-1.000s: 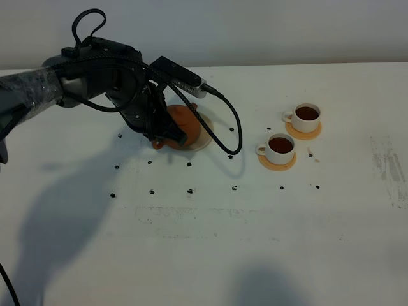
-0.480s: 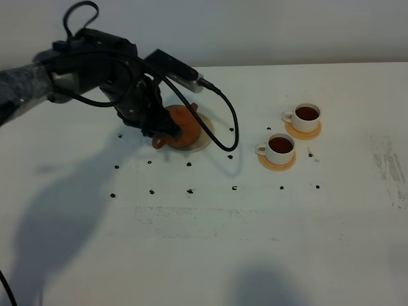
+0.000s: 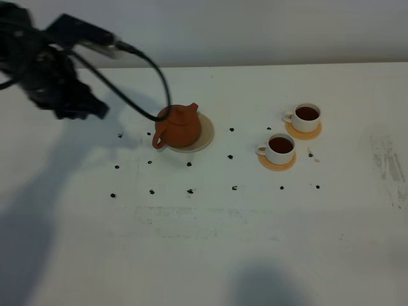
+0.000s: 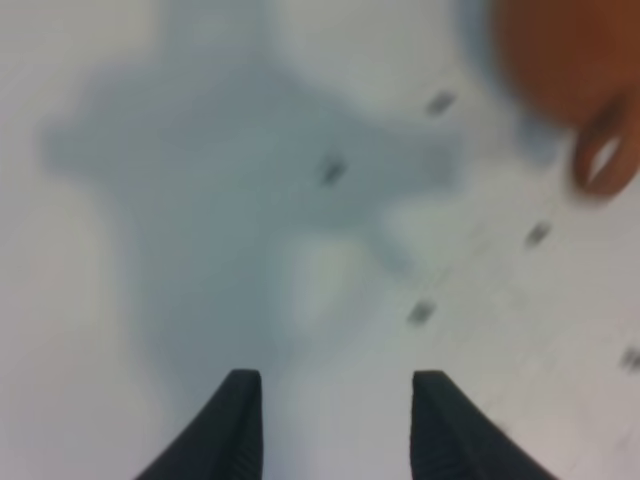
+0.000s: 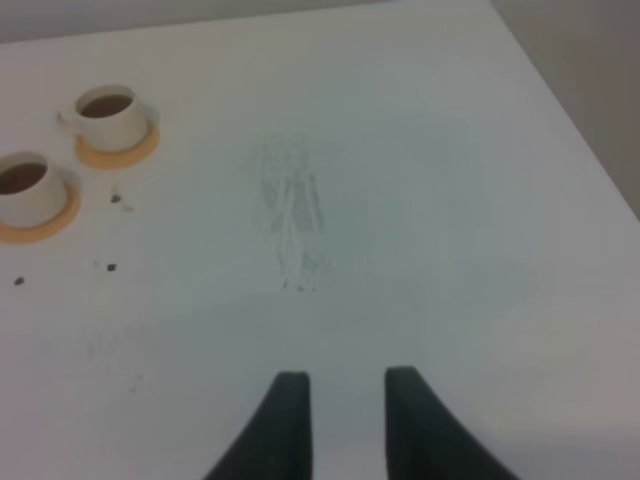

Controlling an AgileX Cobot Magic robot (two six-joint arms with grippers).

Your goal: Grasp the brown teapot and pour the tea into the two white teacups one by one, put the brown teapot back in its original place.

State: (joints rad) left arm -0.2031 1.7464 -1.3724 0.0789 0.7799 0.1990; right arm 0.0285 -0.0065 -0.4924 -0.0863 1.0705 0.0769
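The brown teapot (image 3: pixel 178 127) stands upright on the cream saucer (image 3: pixel 205 135) left of the table's middle, spout toward the back right. It shows blurred in the left wrist view (image 4: pixel 565 50). The two white teacups (image 3: pixel 306 117) (image 3: pixel 280 147) hold dark tea and sit on orange coasters (image 3: pixel 277 164) to the right. They also show in the right wrist view (image 5: pixel 108 115) (image 5: pixel 24 188). My left gripper (image 3: pixel 88 108) (image 4: pixel 335 425) is open and empty, raised well left of the teapot. My right gripper (image 5: pixel 345 420) is open and empty over bare table, out of the high view.
Several small black marks (image 3: pixel 190 190) dot the white table (image 3: pixel 210 255) around the teapot and cups. A grey scuff (image 3: pixel 390 167) lies near the right edge. The left arm's black cable (image 3: pixel 153 76) hangs above the teapot.
My left gripper has let go of the teapot and pulled up and away to the left. The teapot stays on the saucer. The cups have not moved.
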